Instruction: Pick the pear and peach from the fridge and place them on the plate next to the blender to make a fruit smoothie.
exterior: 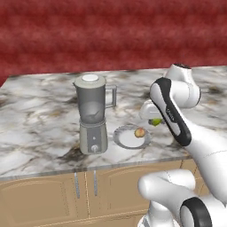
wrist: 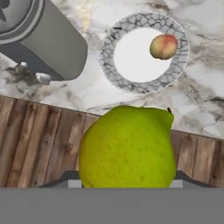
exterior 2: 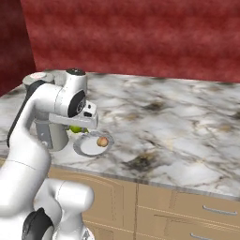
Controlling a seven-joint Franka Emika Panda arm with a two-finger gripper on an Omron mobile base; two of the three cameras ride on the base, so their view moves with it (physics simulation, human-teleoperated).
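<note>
The jaws are pinched on the pear (wrist: 127, 148), which fills the lower middle of the hand view and hides the finger tips behind its yellow-green skin. In the left base view the pear (exterior: 156, 121) peeks out as a green spot under the white wrist, above the marble tabletop (exterior: 40, 119), and in the right base view it (exterior 2: 76, 129) shows just below the hand.

Ahead of the jaws lies the plate (wrist: 114, 65), with its crackled grey rim, and the peach (wrist: 163, 47) sits on it toward the far right edge. The peach (exterior: 139, 132) rests on the plate (exterior: 124, 138) in the left base view, too. To the left of the jaws stands the blender (exterior: 92, 115), just beside the plate, its jug seen at a slant in the hand view (wrist: 48, 43). Wooden cabinet fronts (wrist: 39, 144) run below the tabletop edge.
</note>
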